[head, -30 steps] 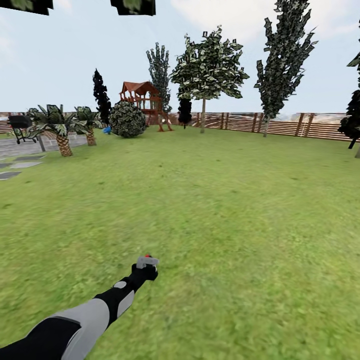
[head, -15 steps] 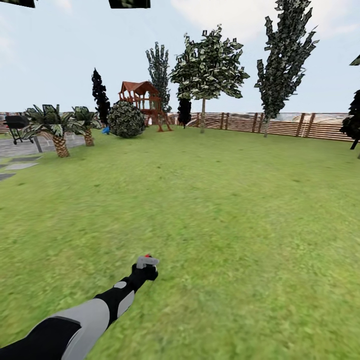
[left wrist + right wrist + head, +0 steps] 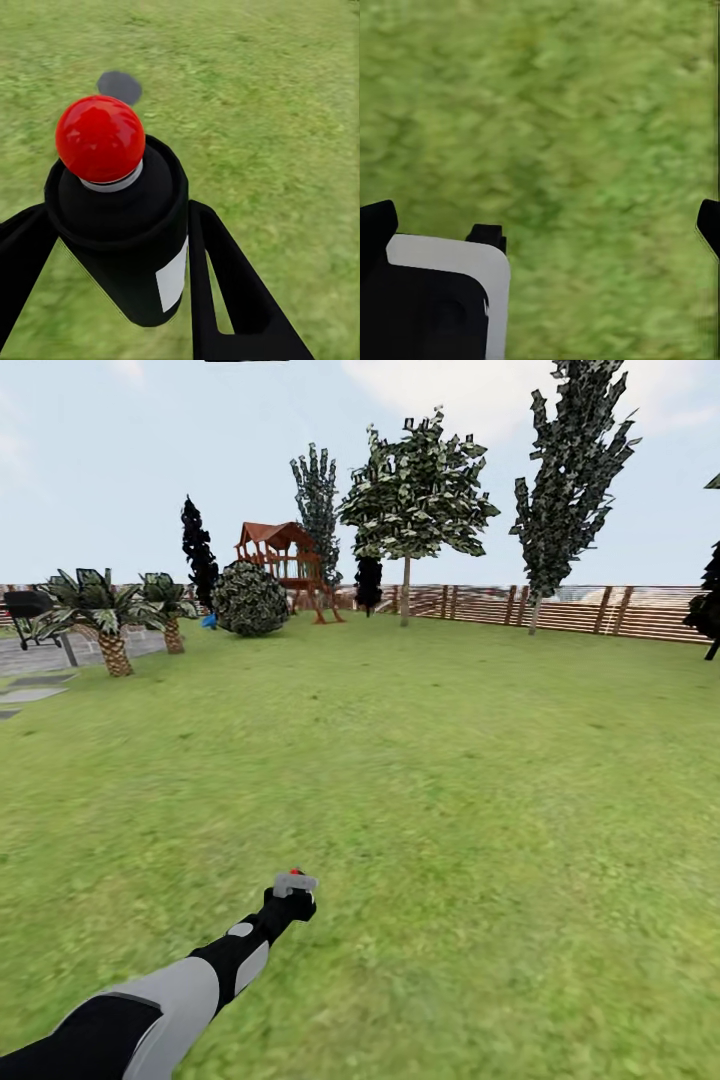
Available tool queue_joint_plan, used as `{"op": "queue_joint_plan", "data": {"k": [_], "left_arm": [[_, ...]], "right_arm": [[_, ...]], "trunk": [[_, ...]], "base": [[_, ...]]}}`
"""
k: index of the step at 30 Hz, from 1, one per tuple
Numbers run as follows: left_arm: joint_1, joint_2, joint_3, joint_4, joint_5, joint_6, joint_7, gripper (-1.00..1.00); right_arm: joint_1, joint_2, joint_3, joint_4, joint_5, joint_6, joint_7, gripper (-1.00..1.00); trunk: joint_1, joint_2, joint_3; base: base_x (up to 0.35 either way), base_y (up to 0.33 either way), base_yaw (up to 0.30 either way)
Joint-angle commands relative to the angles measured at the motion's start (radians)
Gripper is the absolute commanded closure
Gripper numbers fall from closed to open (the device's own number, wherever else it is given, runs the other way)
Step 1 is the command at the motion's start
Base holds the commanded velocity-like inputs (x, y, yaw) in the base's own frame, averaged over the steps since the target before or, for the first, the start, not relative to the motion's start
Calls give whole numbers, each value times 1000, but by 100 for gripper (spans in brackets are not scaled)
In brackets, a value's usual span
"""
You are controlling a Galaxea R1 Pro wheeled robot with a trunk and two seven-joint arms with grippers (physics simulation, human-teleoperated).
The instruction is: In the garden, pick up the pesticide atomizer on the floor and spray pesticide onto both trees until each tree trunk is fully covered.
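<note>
My left gripper (image 3: 293, 886) reaches forward low over the grass floor (image 3: 450, 780), shut on the pesticide atomizer (image 3: 295, 872), whose red top peeks above the fingers. In the left wrist view the atomizer (image 3: 120, 217) is a black bottle with a red ball cap and a white label, clamped between the two dark fingers (image 3: 225, 285) of the left gripper (image 3: 120, 281). In the right wrist view my right gripper (image 3: 540, 225) hangs open over blurred grass. Far off by the fence stands a broad-crowned tree (image 3: 415, 485) with a slim pale trunk (image 3: 405, 592).
A brown slat fence (image 3: 560, 610) bounds the lawn at the back. A wooden playset (image 3: 285, 560), a round bush (image 3: 250, 598), low palms (image 3: 105, 615), dark cone trees (image 3: 570, 470) and a grey paved patch (image 3: 30, 685) lie far ahead and left. Open grass stretches ahead.
The whole head view has drifted slightly, so the camera moved; the dark leaf patches along its upper edge have almost slid out. The left arm keeps its pose and its hold.
</note>
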State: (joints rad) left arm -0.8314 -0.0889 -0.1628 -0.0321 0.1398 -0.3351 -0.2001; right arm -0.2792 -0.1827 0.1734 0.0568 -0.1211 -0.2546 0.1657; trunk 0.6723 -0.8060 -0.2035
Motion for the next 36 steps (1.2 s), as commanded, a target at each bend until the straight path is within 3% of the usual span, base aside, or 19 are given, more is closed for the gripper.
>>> {"op": "queue_joint_plan", "data": {"k": [1, 36], "left_arm": [[0, 0, 0, 0, -2, 0, 4, 100], [0, 1, 0, -1, 0, 1, 4, 100]], "right_arm": [[0, 0, 0, 0, 0, 0, 0, -100], [0, 0, 0, 0, 0, 0, 0, -100]], "trunk": [[0, 0, 0], [0, 0, 0]], "base": [[330, -101, 0], [328, -101, 0]]}}
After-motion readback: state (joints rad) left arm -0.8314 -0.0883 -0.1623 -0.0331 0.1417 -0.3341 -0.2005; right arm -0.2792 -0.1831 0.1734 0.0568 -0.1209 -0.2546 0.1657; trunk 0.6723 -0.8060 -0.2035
